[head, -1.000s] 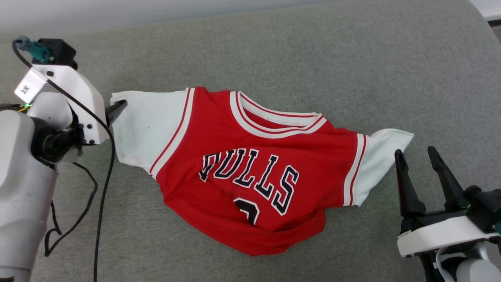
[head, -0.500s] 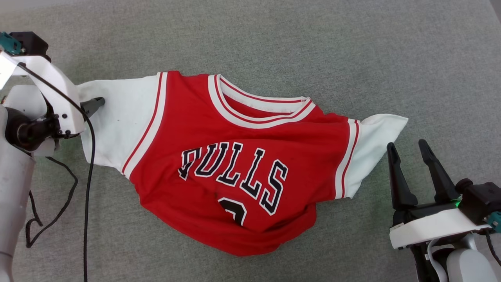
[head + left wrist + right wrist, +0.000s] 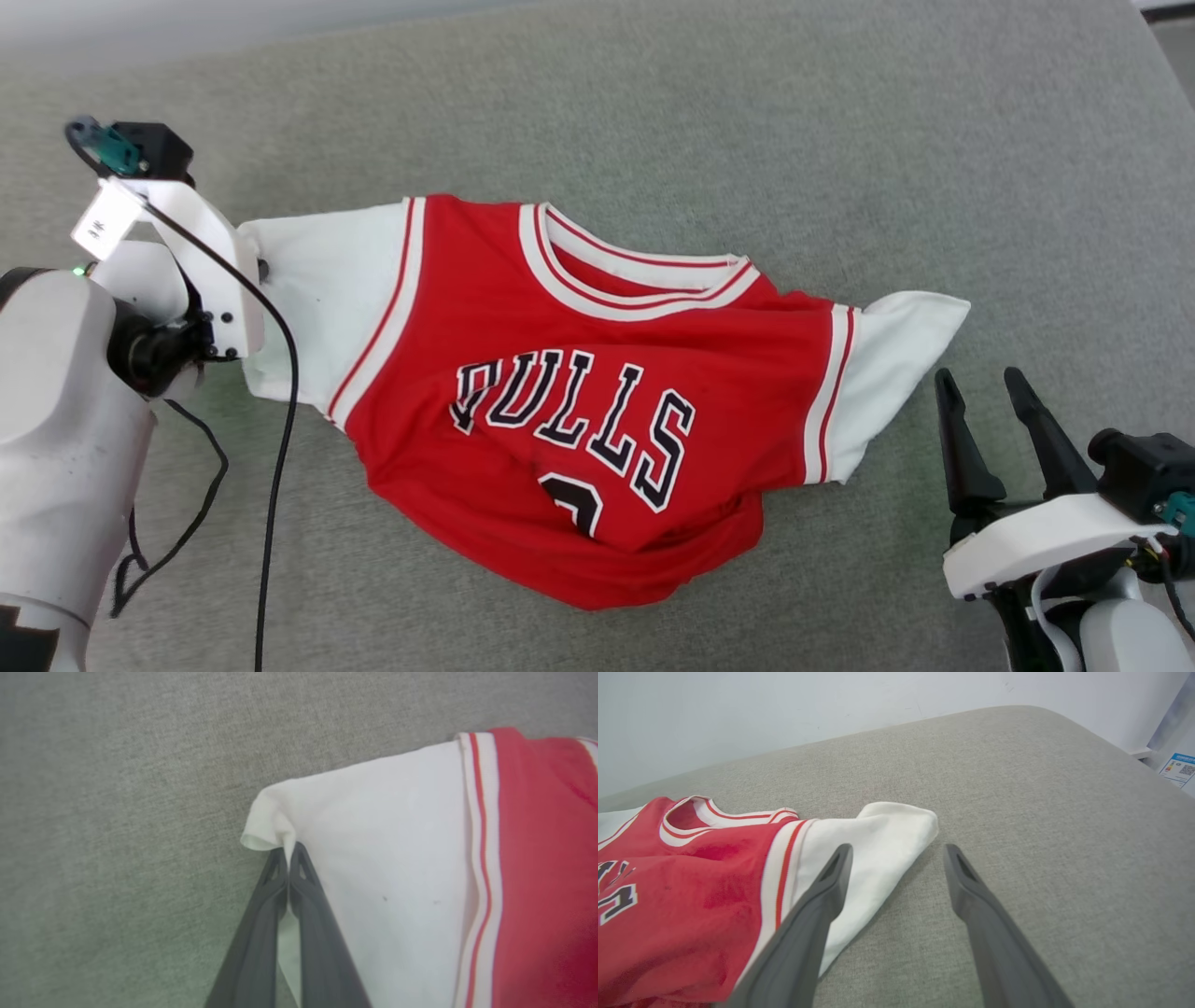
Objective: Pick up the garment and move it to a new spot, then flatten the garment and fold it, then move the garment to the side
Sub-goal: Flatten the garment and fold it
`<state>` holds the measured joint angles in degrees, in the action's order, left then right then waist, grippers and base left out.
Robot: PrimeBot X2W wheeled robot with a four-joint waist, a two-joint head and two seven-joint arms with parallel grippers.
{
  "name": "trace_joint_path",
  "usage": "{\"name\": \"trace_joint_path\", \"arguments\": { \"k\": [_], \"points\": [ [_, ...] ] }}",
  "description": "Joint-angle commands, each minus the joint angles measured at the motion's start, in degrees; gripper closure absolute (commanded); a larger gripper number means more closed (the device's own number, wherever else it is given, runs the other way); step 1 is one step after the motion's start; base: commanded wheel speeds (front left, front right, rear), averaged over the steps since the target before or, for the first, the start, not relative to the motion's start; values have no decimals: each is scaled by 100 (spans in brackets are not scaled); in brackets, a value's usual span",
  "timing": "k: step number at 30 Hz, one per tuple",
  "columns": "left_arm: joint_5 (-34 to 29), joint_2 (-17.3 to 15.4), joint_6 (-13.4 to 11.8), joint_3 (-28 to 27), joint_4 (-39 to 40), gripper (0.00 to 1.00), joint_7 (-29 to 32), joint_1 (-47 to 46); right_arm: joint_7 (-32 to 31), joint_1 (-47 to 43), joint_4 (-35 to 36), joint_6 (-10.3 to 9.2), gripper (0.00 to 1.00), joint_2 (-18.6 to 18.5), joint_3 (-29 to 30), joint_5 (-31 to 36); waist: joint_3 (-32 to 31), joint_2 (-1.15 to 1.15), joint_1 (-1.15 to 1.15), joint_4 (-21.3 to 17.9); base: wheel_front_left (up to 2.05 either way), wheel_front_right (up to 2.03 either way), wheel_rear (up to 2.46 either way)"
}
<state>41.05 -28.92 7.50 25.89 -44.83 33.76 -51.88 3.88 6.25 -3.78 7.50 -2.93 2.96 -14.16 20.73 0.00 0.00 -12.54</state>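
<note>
Clearly the shirt (image 3: 579, 327) is light and limp (it'll sag): left gripper (image 3: 289, 858) pinches 1 sleeve corner (image 3: 266, 821); right gripper (image 3: 978, 375), spread, should grab the other sleeve (image 3: 896, 345).

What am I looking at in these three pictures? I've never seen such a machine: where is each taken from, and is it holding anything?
It is a two-armed robot. The wide picture comes from a camera on its head, looking down on a grey cushioned surface where a red jersey lies crumpled, lettering up. The other two come from cameras on each wrist, looking along that arm's dark fingers. The left pincer is shut on the edge of one white sleeve. The right pincer is open and holds nothing, near the other sleeve.
</note>
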Motion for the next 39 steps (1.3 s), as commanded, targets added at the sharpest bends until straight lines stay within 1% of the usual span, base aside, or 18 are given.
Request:
{"name": "trace_joint_path", "arguments": {
  "k": [1,2,5,7,8,9,14,17,21,27,30,33,39],
  "points": [
    [-65,-7,-3,14,-4,100,-345,104,-142,19,-93,-2,0,7,96,-86,-269,0,0,167,0,0,0],
    [-36,49,-2,-11,21,100,-516,143,-210,14,-136,-2,0,6,167,-112,-363,0,0,216,0,0,0],
    [-70,49,-21,-52,135,100,-938,274,-528,-8,-257,-2,0,6,356,-233,-557,0,0,337,0,0,0],
    [-78,70,-62,-87,251,100,-1188,379,-767,-23,-329,-2,0,-62,499,-291,-671,0,0,426,0,0,0],
    [-87,78,-88,-95,331,100,-1291,440,-898,-18,-368,-2,0,-99,569,-324,-725,0,0,468,0,0,0],
    [-87,78,-88,-95,331,100,-1291,440,-898,-18,-368,-2,0,-99,569,-324,-725,0,0,468,0,0,0],
    [-67,71,-227,-149,880,100,-1632,831,-1783,198,-614,-2,0,-433,759,-578,-906,0,0,651,0,0,0],
    [-18,84,-324,-154,1257,100,-1684,1073,-2385,406,-716,-2,0,-672,728,-689,-970,0,0,778,0,0,0],
    [-21,95,-425,-106,1734,100,-1647,1330,-3170,749,-749,-2,0,-953,563,-678,-985,0,0,959,0,0,0],
    [-36,102,-501,-32,2295,100,-1612,1507,-4133,1195,-938,-3,0,-1169,334,-526,-905,0,0,1200,0,0,0],
    [-22,96,-534,-16,2487,100,-1605,1526,-4460,1423,-1179,-2,0,-1243,328,-359,-802,0,0,1293,0,0,0],
    [-20,84,-539,-9,2593,100,-1608,1508,-4651,1619,-1439,-2,0,-1278,274,-268,-680,0,0,1365,0,0,0],
    [2,66,-503,-14,2614,100,-1639,1430,-4958,1794,-2049,-2,0,-1167,145,-240,-532,0,0,1411,0,0,0]
  ]
}}
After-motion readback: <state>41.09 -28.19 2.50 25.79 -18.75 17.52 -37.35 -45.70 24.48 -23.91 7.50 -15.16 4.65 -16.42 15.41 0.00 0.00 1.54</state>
